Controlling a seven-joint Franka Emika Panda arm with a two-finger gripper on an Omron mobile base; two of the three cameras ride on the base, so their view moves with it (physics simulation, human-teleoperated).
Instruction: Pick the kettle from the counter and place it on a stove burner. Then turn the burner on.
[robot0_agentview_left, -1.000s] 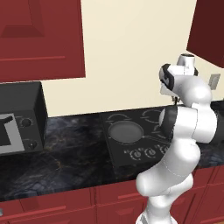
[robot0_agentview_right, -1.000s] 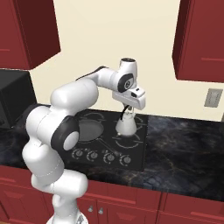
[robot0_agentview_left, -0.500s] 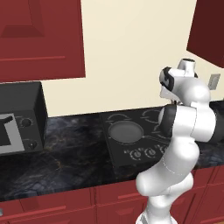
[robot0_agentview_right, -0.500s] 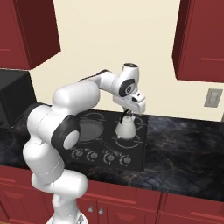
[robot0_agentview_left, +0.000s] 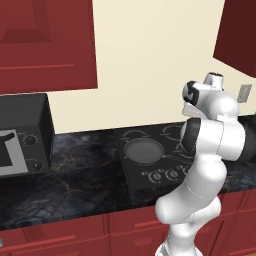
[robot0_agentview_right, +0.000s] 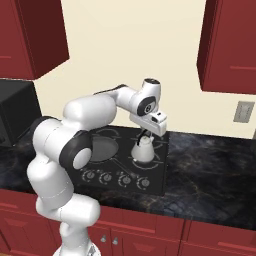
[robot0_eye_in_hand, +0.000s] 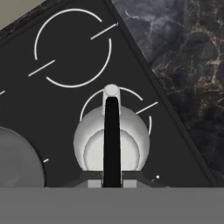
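Observation:
The small off-white kettle (robot0_agentview_right: 142, 151) is held upright just above the black cooktop's right front burner; the hand view looks down on the kettle (robot0_eye_in_hand: 92, 144) over that burner's white ring. Its thin black handle (robot0_eye_in_hand: 112, 131) runs up between my fingertips. My gripper (robot0_agentview_right: 144, 135) hangs straight above the kettle, and in the hand view the gripper (robot0_eye_in_hand: 112, 181) is shut on the handle. The dark marbled counter (robot0_agentview_right: 210, 160) lies right of the cooktop.
A flat grey pan (robot0_agentview_right: 102, 150) sits on the burner left of the kettle, also seen as the pan (robot0_agentview_left: 143, 149). A row of knobs (robot0_agentview_right: 115, 178) lines the cooktop's front edge. A black microwave (robot0_agentview_left: 22, 135) stands at the far left. Red cabinets hang above.
The arm has come down and carried the kettle lower, from above the cooktop to just above the right front burner. The pan has not moved.

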